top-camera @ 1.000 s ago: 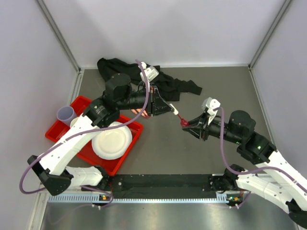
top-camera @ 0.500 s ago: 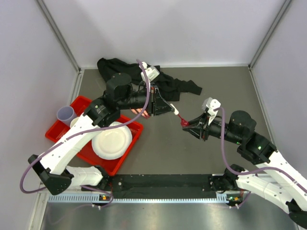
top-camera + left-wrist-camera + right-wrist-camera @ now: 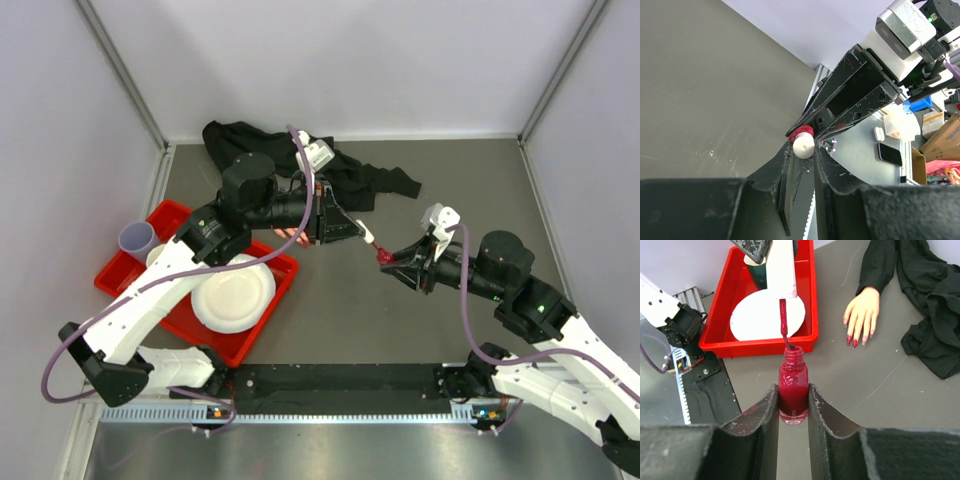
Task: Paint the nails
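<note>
Because your right hand (image 3: 792,392) clamps the open polish bottle (image 3: 793,382) upright, your left hand (image 3: 802,151), closed on the white cap (image 3: 803,145), can load the brush (image 3: 783,322) at its neck, while the nails (image 3: 854,341) lie toward the counter's (image 3: 890,405) far-left corner.

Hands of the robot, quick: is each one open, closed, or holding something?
Left hand: closed on the white brush cap.
Right hand: closed on the red polish bottle.

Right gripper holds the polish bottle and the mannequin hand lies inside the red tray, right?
No. The mannequin hand lies on the table beside the red tray, as the right wrist view shows. The right gripper does hold the polish bottle.
</note>
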`<control>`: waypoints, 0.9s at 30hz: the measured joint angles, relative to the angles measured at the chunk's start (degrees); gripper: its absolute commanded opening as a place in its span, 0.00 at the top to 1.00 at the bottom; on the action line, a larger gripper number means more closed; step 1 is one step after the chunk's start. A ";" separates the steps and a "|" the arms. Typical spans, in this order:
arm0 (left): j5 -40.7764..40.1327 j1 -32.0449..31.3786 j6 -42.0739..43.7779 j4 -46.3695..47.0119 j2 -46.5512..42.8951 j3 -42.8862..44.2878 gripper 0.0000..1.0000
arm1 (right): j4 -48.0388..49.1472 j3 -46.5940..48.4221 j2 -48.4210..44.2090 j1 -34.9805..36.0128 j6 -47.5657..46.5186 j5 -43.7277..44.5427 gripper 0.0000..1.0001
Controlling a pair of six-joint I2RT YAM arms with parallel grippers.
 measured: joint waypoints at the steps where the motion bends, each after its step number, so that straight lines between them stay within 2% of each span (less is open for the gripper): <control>1: -0.02 0.00 0.00 0.00 0.02 0.00 1.00 | -0.02 0.00 0.00 0.00 0.00 0.00 1.00; 27: -0.20 -0.61 -1.27 1.18 1.29 -0.11 1.00 | 0.00 0.00 -0.70 0.00 0.00 -0.42 1.00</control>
